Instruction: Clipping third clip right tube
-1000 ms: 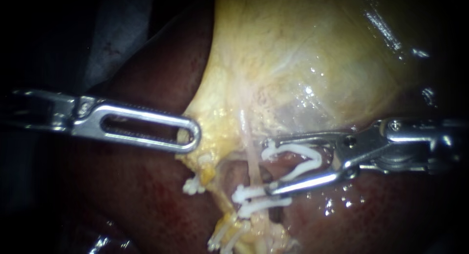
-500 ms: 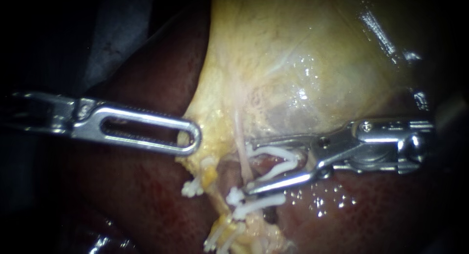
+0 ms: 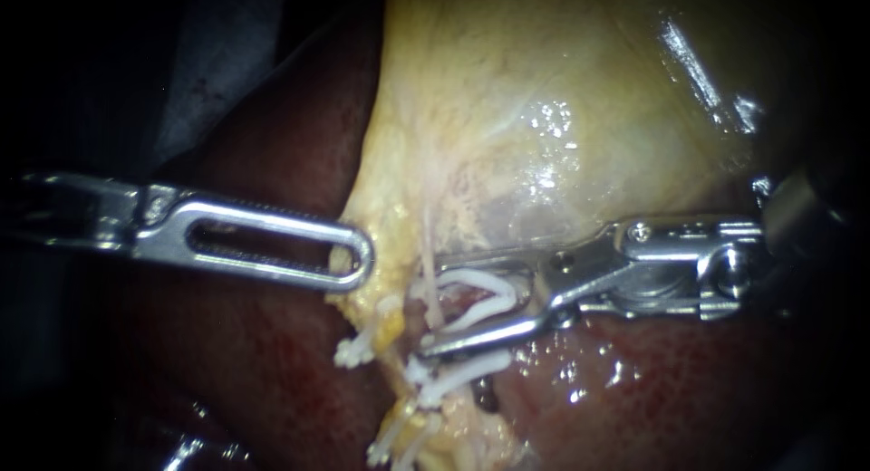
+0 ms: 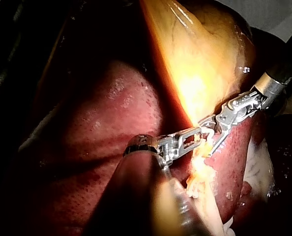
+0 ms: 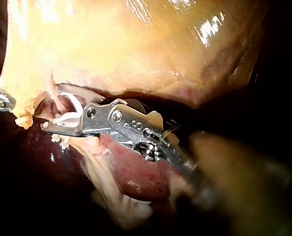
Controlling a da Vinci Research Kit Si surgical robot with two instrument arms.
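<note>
Around the tube [image 3: 428, 254] you have room only at four, over liver [image 3: 671, 389]; gallbladder [image 3: 544, 91] blocks twelve, left instrument [image 3: 355, 254] nine, clips [image 3: 458, 373] six.

The dark red liver [image 3: 272, 380] carries everything. The pale yellow gallbladder [image 3: 562, 91] lies directly on it, glistening, and its narrow lower end (frayed yellow tissue bearing white clips [image 3: 453, 373]) trails down over the liver's wet surface.

The gallbladder [image 3: 562, 100] is pale yellow and wet, with bright glints on its skin. The dark red liver [image 3: 272, 371] lies beneath the gallbladder and shows on both sides of its narrow end, shiny with moisture. Farther from the gallbladder, past the liver's edge, lies a dull grey sheet [image 3: 217, 63].
</note>
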